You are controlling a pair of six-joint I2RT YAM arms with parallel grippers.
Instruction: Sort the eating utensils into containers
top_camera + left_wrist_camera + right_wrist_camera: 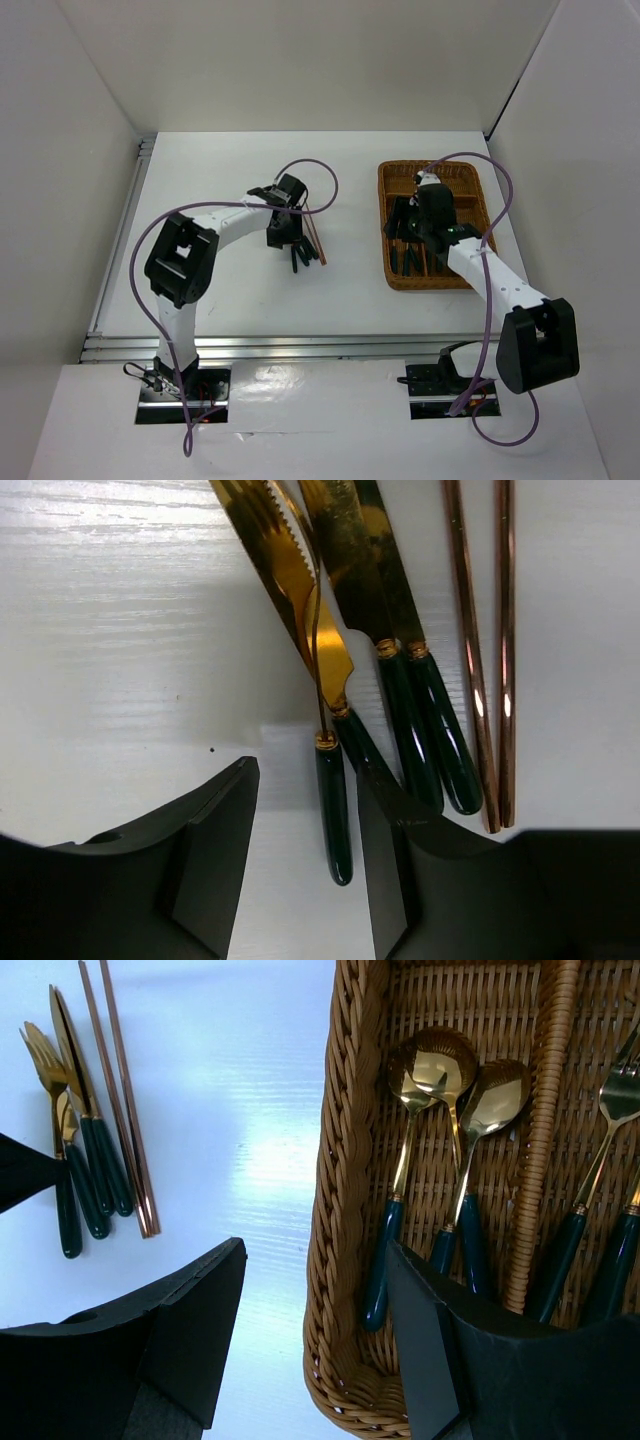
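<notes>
We found the left gripper spread wide, low over the white table, the slim gold fork with dark green handle lying between its fingers, long axis pointing straight ahead.

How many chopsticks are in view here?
2. One chopstick and the second chopstick lie side by side on the table, beside the loose cutlery. Part of the wicker tray is hidden.
</notes>
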